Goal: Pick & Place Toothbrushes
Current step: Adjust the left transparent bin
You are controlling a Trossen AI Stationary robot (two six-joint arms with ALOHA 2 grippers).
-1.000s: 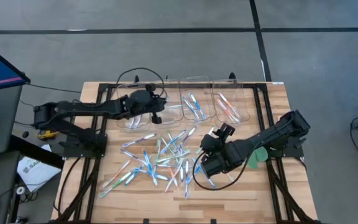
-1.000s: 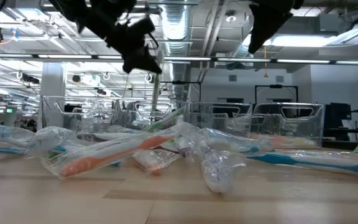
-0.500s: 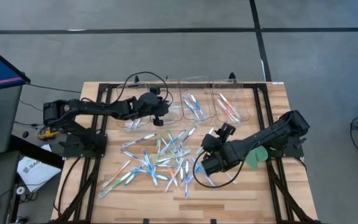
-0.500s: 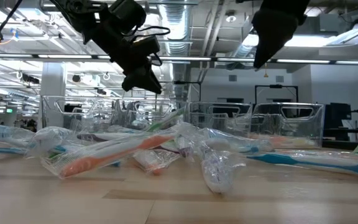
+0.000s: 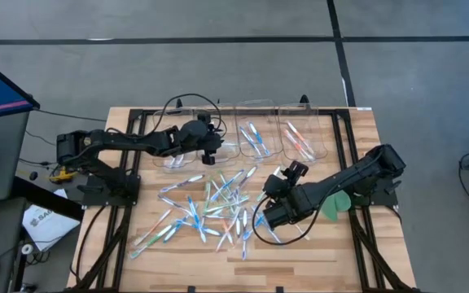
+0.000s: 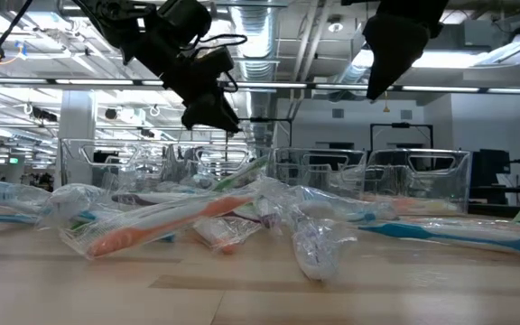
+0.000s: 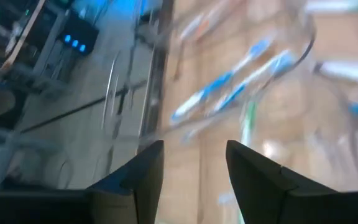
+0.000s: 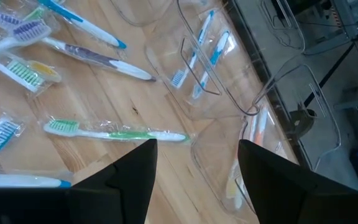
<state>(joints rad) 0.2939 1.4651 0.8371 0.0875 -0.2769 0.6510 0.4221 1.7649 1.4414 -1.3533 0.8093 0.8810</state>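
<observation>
Dozens of toothbrushes (image 5: 206, 207) lie scattered at frame centre on the tabletop (image 5: 357, 244). Left hand (image 5: 211, 145), fingers apart and empty, hangs above the clear bins (image 5: 259, 134) at upper centre. Right hand (image 5: 269, 218), fingers apart and empty, sits at the pile's right edge.

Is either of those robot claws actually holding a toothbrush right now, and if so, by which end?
No. The left gripper is open with nothing between its fingers, above the bins. The right gripper hangs open and empty over the loose toothbrushes.
</observation>
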